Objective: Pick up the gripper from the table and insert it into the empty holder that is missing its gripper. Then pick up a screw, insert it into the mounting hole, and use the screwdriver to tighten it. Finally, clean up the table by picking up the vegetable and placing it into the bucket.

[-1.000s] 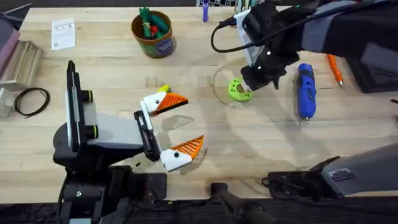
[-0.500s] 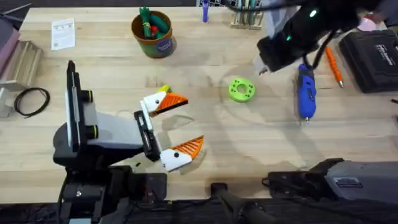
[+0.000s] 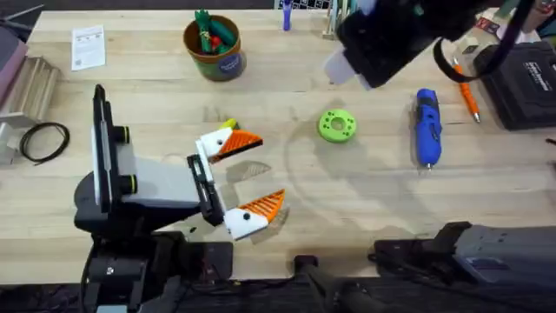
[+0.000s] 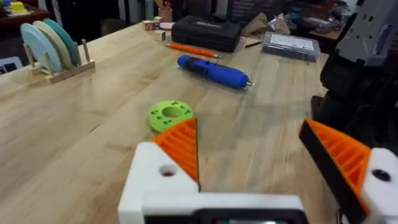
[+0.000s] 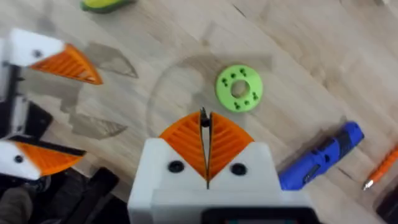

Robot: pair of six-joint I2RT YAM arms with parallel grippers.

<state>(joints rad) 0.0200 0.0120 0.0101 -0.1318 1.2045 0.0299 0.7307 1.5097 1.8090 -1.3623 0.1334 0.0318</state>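
Observation:
My right gripper (image 5: 204, 121) is raised above the table, its orange fingers shut on a thin dark screw at their tips. In the overhead view it is a dark blur (image 3: 340, 68) beyond the green disc (image 3: 337, 125). The blue screwdriver (image 3: 426, 126) lies right of the disc. My left gripper (image 3: 252, 174) is held open above the table, both white mounts carrying orange tips. The yellow vegetable (image 3: 228, 126) lies just behind its far finger. The bucket (image 3: 215, 48) stands at the back, holding green and red toys. The orange gripper finger is already in its holder on my left gripper.
An orange pen (image 3: 465, 91) and a black case (image 3: 530, 83) lie at the right. A paper card (image 3: 88, 46), a coiled black cable (image 3: 43, 141) and a metal piece (image 3: 30, 83) sit at the left. A plate rack (image 4: 53, 46) stands at the far edge.
My right gripper lifted off the green disc and rose back and up toward the camera, still shut. The left arm and the table's objects stayed put.

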